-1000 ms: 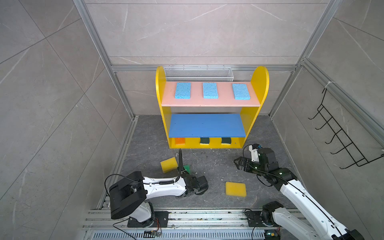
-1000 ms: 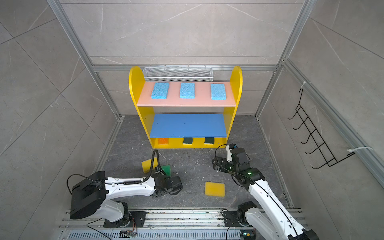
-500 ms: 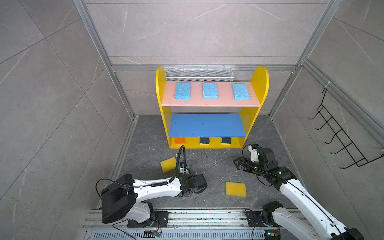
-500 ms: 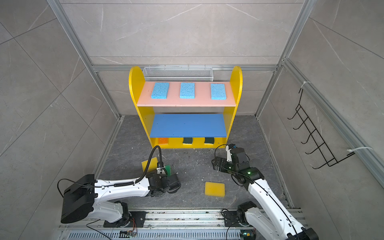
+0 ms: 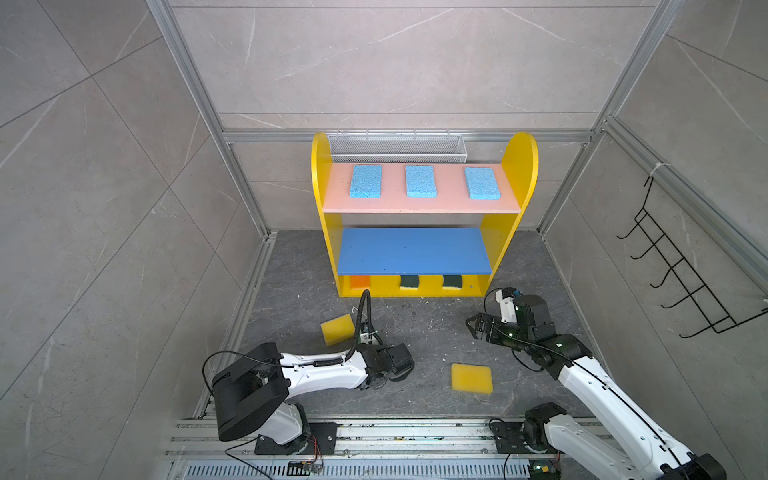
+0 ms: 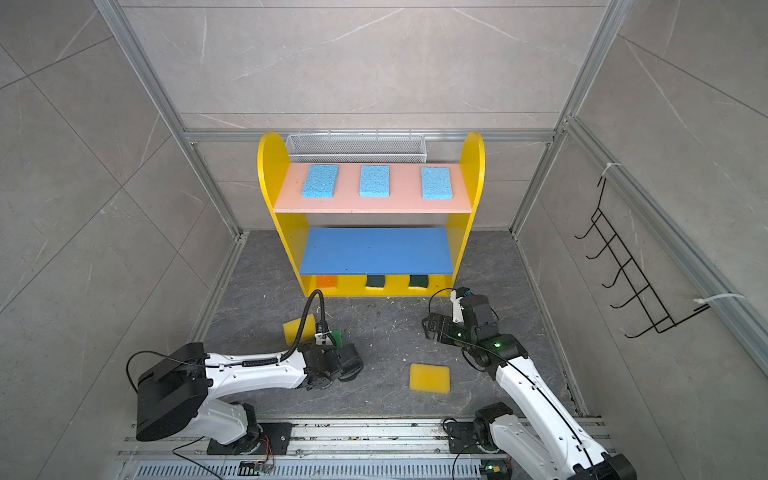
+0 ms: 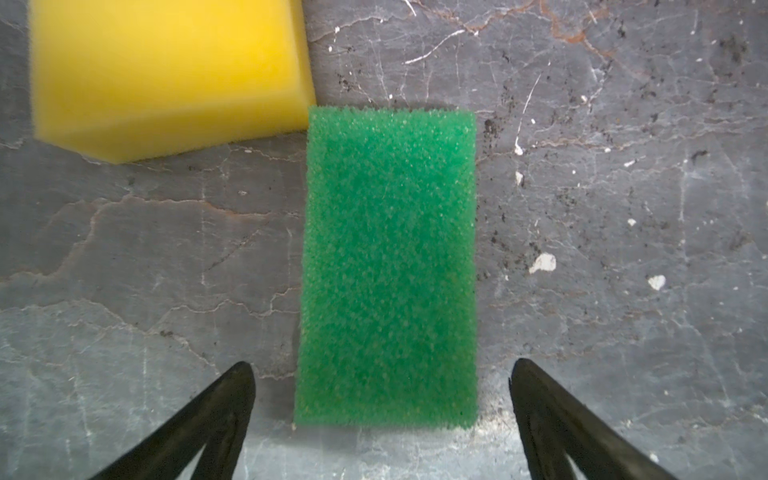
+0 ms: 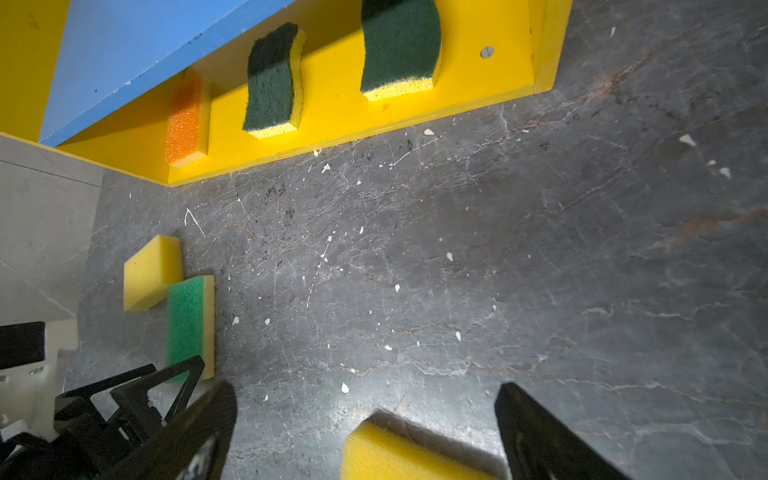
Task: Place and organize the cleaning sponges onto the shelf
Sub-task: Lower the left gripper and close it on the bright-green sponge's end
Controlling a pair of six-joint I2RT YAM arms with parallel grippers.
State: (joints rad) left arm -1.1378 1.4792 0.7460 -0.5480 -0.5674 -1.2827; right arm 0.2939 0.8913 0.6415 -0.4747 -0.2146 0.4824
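Glossy white left arm and right arm, black joints, ribbed black cable; the left end effector has pointed black fingers.

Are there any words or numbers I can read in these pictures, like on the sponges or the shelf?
None can be read: the green sponge, the yellow sponge beside it and the shelf show no words, numbers or signs.
The small circuit board at the front rail is too small to tell.

A robotics lab test cell: grey tile panels in aluminium framing, two robot arms bolted to a rail
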